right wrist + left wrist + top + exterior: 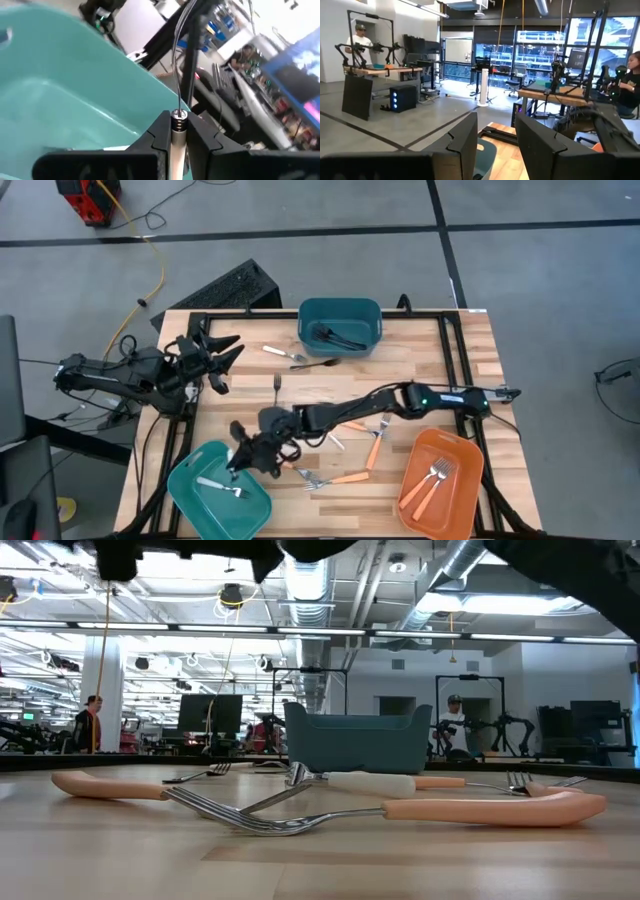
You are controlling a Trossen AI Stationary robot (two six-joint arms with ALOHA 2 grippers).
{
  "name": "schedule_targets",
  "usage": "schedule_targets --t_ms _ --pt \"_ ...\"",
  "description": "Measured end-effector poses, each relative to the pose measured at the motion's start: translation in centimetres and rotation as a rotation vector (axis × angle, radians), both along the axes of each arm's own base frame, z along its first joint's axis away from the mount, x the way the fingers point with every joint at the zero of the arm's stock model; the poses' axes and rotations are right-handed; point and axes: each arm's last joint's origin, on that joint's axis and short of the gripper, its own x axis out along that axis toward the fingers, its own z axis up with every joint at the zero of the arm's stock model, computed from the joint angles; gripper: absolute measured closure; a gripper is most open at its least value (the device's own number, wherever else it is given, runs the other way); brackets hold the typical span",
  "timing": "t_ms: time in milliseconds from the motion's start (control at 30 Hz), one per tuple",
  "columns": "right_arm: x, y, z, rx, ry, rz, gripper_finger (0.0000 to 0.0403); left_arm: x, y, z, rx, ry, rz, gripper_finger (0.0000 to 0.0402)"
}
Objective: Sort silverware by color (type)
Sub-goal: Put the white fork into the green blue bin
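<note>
Your right end effector is clamped on a white-handled fork over the light teal bin. Judged light, stiff and slick; grip at the handle's neck end. Remaining silverware lies scattered on the wooden desk. Left end effector stands partly open and empty at the desk's edge. Open lab beyond.

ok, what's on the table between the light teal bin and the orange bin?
In the high view, between the light teal bin and the orange bin lie loose orange-handled forks on bare wood, no other bin.
</note>
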Motion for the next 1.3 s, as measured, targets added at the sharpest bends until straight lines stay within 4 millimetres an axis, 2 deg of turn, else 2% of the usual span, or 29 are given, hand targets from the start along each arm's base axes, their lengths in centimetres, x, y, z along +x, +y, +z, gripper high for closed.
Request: schedule_targets --t_ms 133,367,600,767,1233,1300 --pt "0.7 0.6 -2.0 -0.076 0.008 0.019 0.0344 0.0 0.0 0.0 -0.011 -0.006 -0.002 0.0283" --pt "0.6 0.5 -1.9 -0.157 -0.002 0.044 0.0344 0.0 0.0 0.0 -0.011 -0.006 -0.008 0.0283" --pt "0.4 1.0 -1.9 -0.151 -0.034 0.126 0.0344 0.0 0.0 0.0 -0.008 -0.004 -0.008 0.0283" --pt "0.6 1.3 -2.7 -0.153 -0.066 0.165 0.0344 0.1 0.0 0.0 -0.006 -0.002 -0.008 0.0283" --pt "0.9 0.9 -3.0 -0.107 -0.049 0.145 0.0344 0.1 0.0 -0.1 -0.003 0.007 -0.008 0.0283" --pt "1.1 0.9 -4.0 -0.092 -0.058 0.147 0.0344 0.1 0.0 -0.1 -0.002 0.008 -0.008 0.0283"
